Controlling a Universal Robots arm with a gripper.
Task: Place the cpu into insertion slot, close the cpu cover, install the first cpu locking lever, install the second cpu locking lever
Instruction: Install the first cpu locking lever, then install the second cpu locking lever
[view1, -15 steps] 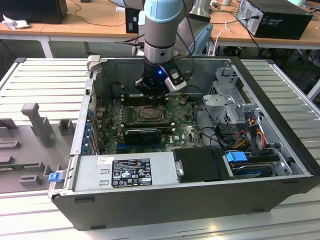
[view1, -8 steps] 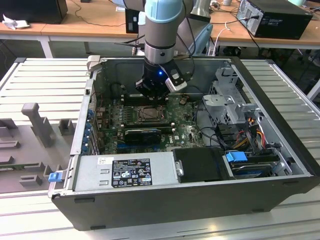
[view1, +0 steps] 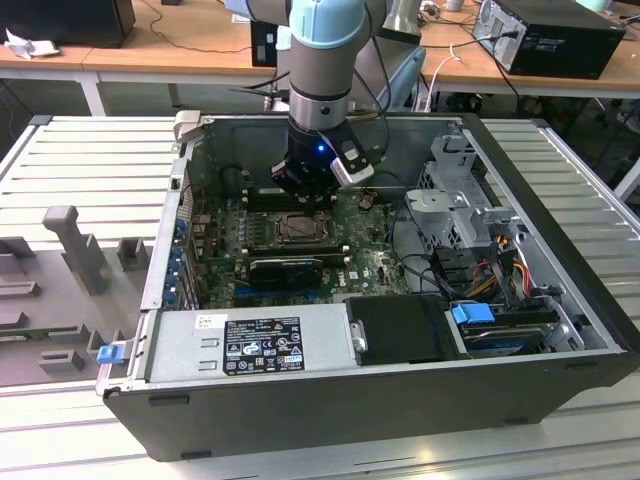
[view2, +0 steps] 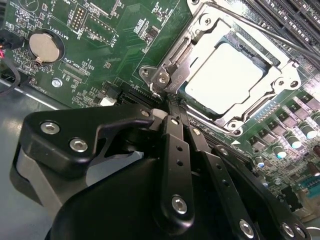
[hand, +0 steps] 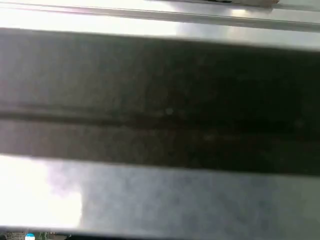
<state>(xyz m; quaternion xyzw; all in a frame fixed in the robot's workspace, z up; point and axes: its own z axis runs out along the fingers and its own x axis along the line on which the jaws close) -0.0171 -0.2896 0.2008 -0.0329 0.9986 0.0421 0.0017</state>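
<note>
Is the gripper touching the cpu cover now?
Cannot tell. In the second wrist view the gripper ends right at the edge of the cpu cover, but neither contact nor gap shows plainly.

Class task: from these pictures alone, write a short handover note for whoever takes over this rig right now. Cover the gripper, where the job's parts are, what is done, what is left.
Gripper: black fingers closed together, holding nothing visible, tips at the edge of the socket near a silver locking lever.
Parts: the flat square silver-topped cpu sits in the insertion slot on the green motherboard; the thin silvery metal cpu cover lies down around it.
Done: cpu placed, cover closed.
Left: whether either lever is latched cannot be told; check both.
</note>
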